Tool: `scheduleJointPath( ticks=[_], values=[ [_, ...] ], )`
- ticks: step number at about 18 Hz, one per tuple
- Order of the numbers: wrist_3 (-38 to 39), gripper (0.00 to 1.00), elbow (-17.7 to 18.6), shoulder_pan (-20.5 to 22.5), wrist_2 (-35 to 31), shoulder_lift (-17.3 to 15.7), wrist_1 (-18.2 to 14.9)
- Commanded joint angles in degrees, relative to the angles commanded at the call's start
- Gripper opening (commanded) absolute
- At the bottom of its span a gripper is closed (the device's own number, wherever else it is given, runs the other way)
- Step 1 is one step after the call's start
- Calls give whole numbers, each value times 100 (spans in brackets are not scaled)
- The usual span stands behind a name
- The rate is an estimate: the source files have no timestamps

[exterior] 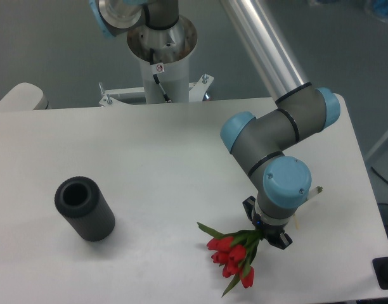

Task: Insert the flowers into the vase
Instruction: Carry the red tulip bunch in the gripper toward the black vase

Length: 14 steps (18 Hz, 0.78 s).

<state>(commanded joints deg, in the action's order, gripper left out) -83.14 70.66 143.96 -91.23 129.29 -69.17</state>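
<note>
pincer (267,235) grips flowers (233,256) by stems.

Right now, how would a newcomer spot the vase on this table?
Start at the white table and look to its left front part, far from the gripper and the red flowers. The vase stands there alone: a dark grey, thick-walled cylinder with a round hole at its top, the only dark thing on that part of the tabletop.
</note>
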Motion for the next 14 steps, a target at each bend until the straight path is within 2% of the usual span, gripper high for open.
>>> scheduleJointPath(
  ticks=[8,14],
  values=[
    [131,0,88,-158,-9,-44,-9],
    [763,1,123,-342,44,-97,-44]
  ],
)
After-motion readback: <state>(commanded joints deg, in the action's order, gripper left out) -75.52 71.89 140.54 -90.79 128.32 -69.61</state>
